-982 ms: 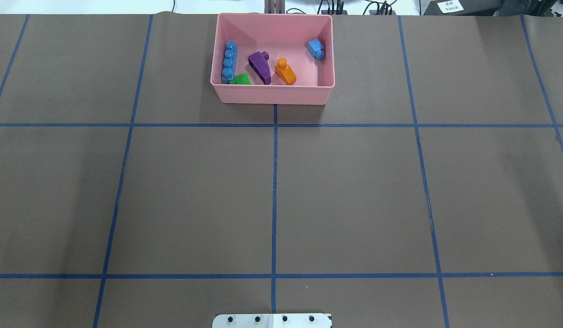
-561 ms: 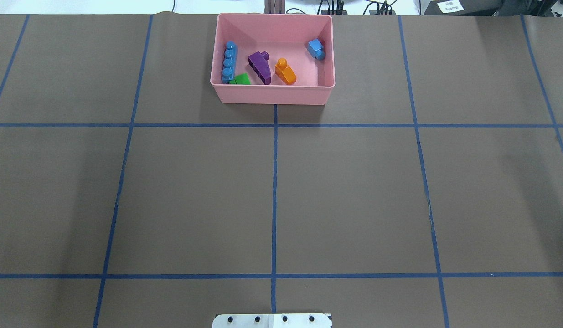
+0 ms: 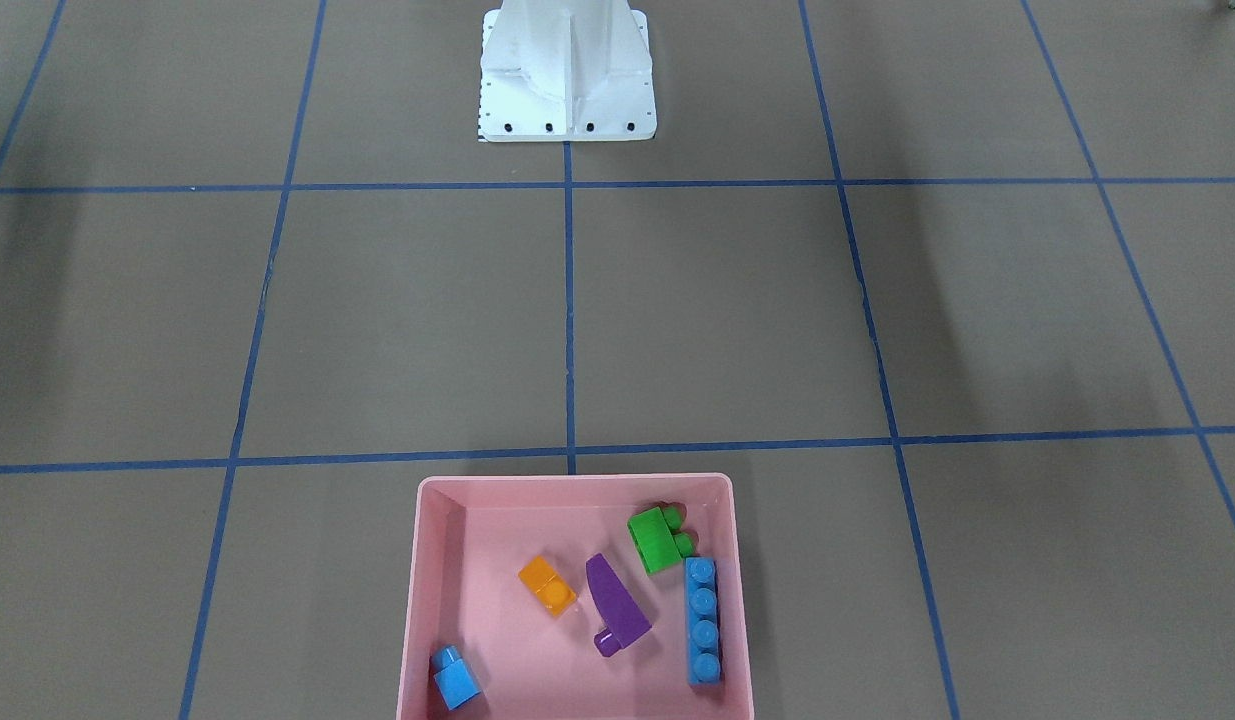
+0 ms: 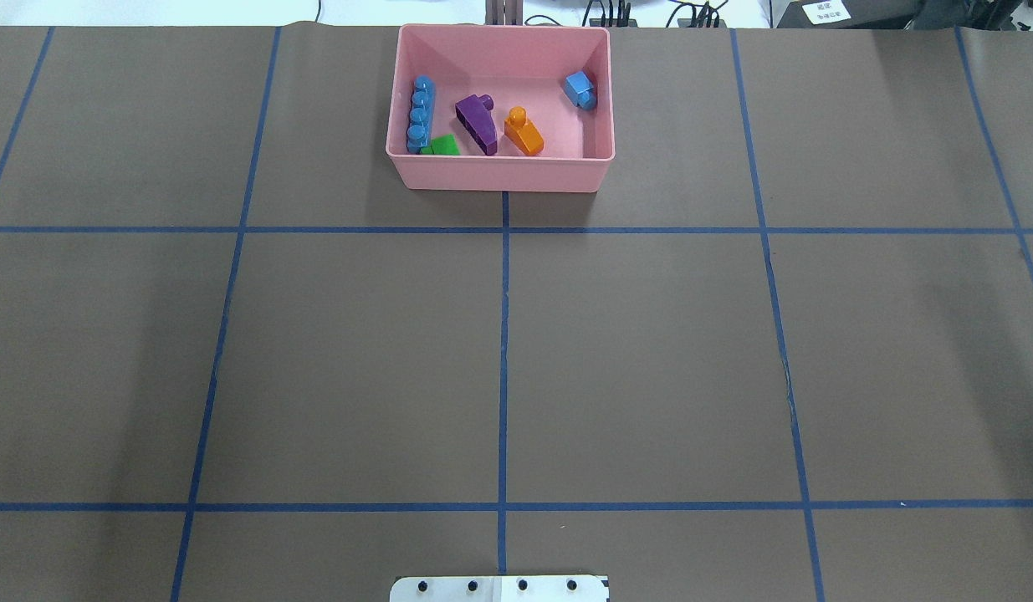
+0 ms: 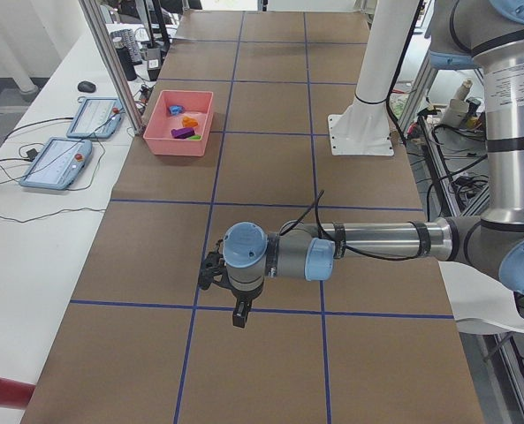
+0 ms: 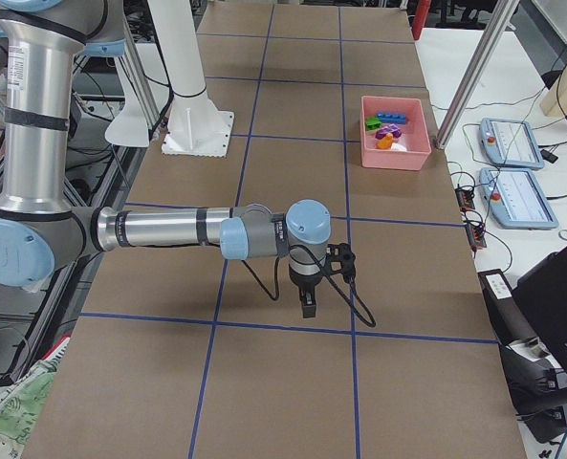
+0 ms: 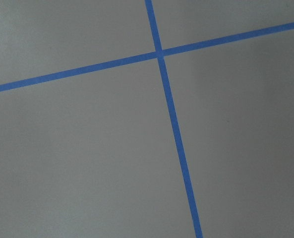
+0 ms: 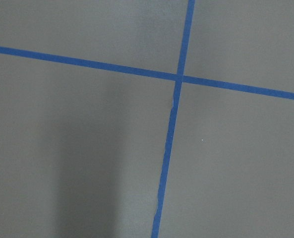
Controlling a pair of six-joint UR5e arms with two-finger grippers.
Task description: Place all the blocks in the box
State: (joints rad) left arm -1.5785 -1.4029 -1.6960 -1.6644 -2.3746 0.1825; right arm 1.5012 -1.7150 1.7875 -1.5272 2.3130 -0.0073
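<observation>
box: pink tray at the far edge of the worktop, centred on the middle tape line and opposite the robot base.
long blue block: inside the box, lying along the wall on the robot's left, studs up.
green block: inside the box, in the near left corner, just beside the near end of the long blue block; from overhead the near wall partly hides it.
purple block: inside the box, near the middle of the floor, lying at a slant.
orange block: inside the box, just to the right of the purple block and apart from it.
small blue block: inside the box, against the wall on the robot's right, well apart from the other four.
left fingers: pointing down above the bare worktop near a tape crossing, well apart from the box; seen only from the side, so open or closed cannot be told.
right fingers: pointing down above the bare worktop near a tape line, well apart from the box; open or closed cannot be told.
tape lines: blue grid on the brown worktop; each wrist view shows one crossing and plain surface only.
</observation>
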